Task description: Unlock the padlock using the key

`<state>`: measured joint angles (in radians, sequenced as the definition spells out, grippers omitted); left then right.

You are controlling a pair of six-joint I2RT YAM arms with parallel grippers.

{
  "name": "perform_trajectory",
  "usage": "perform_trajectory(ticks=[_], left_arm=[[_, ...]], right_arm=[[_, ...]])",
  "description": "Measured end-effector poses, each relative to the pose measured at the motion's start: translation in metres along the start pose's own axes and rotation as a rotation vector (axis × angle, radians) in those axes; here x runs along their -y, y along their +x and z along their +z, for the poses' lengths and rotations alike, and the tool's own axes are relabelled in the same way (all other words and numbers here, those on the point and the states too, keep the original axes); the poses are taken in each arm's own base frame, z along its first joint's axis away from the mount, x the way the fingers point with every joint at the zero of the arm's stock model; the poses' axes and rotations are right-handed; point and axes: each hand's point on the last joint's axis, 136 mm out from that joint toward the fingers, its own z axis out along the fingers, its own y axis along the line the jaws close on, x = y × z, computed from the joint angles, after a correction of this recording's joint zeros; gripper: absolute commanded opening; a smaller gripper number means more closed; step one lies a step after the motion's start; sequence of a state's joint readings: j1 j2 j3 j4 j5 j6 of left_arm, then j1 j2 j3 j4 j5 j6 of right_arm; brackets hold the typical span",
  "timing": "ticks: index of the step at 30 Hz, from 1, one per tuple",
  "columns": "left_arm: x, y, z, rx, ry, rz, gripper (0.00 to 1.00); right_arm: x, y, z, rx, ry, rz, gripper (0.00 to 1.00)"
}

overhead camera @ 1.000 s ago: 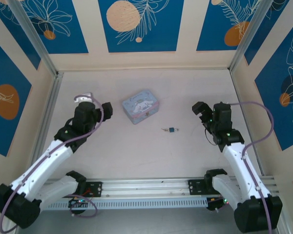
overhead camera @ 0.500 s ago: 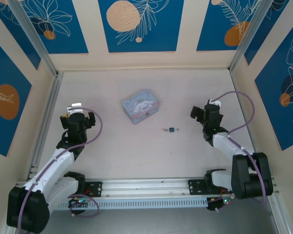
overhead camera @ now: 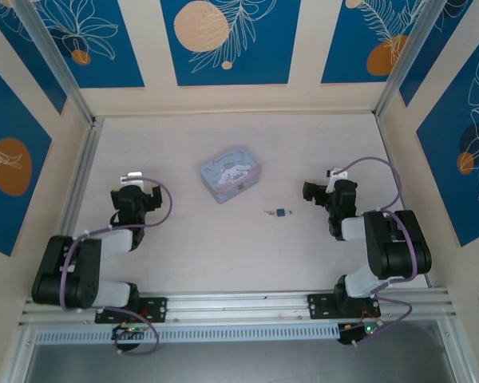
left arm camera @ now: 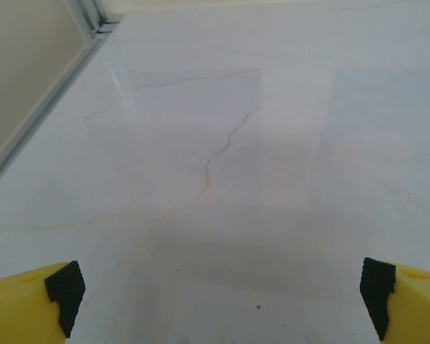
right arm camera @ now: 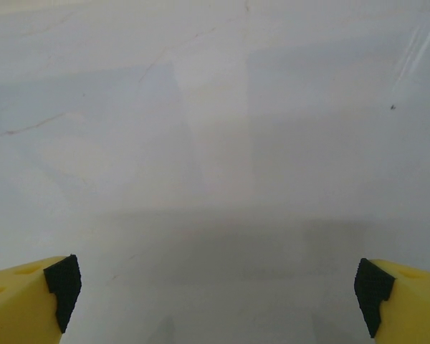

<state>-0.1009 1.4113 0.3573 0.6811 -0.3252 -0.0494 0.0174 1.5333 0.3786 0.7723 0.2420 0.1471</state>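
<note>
Now: padlock (overhead camera: 282,212) lies on table (overhead camera: 223,255), centre-right, nearer arms than pale blue tin (overhead camera: 230,173) and apart from it. Key (overhead camera: 269,212) sits at padlock's left side; touching or inserted, too small to tell. Left gripper (left arm camera: 222,297) low over bare table at left, well apart from padlock, jaws spread wide, nothing between yellow fingers (left arm camera: 21,308). Right gripper (right arm camera: 218,290) near padlock's right, likewise released, empty. Both arms folded close to bases.
</note>
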Motion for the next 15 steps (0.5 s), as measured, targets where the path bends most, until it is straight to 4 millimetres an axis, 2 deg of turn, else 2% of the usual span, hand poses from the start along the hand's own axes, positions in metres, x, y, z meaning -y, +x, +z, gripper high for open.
perform_trajectory(ticks=[6, 15], left_arm=[[0.015, 0.017, 0.015, -0.023, 0.062, 0.037, 1.00], [0.019, 0.002, 0.015, 0.030, 0.083, 0.026, 1.00]], right_arm=[[-0.006, -0.007, 0.000, 0.024, -0.038, -0.003, 0.99], [-0.011, -0.009, 0.000, 0.029, -0.057, -0.013, 0.99]])
